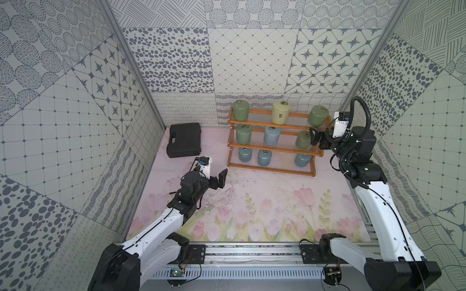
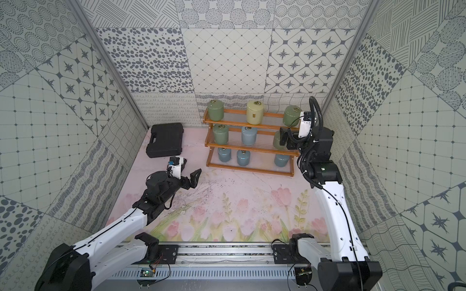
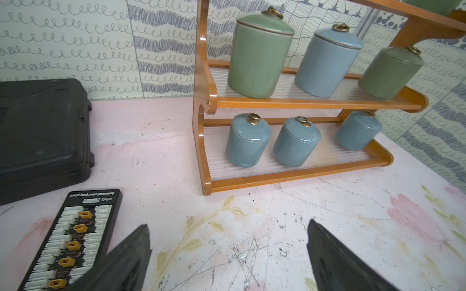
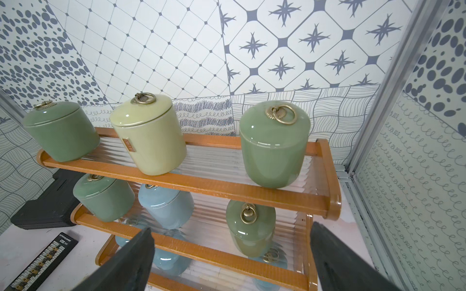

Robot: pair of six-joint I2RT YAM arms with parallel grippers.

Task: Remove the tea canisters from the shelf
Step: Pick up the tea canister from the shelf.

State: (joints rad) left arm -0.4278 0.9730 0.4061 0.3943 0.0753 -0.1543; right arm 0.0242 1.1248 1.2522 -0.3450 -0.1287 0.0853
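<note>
Step in hand: first pick, approach phase. None of the nine tea canisters [image 1: 271,136] is off the shelf [image 1: 271,171] yet.

- **Left gripper** [image 3: 228,225]: hovers low over the mid-surface at about 10 o'clock. Its fingers [image 3: 126,259] are spread wide and empty. It is aimed at the bottom tier but well apart from it.
- **Right gripper** [image 4: 230,226]: farther back at 1 o'clock, up at the shelf's right end. Its fingers [image 4: 335,259] are released and wide, with nothing held.
- **Target:** the sage green canister [image 1: 303,140] at the right end of the top tier sits lined up between the right fingers, just beside the tips. No contact is apparent.

Next move, likely: push in until the fingers straddle the body below the lid, clench, then lift clear of the front rail. The glaze is glossy, so the canister may slip.

Surface [image 1: 252,206]: pink tulip print, scuffed and scratched. A connector board [image 3: 68,239] lies by the left gripper and a black case [image 1: 184,140] sits at 11 o'clock. The shelf stands at 12 to 1 against the back.

Room: patterned grey-on-white wall panels [image 1: 252,63] on three sides.
</note>
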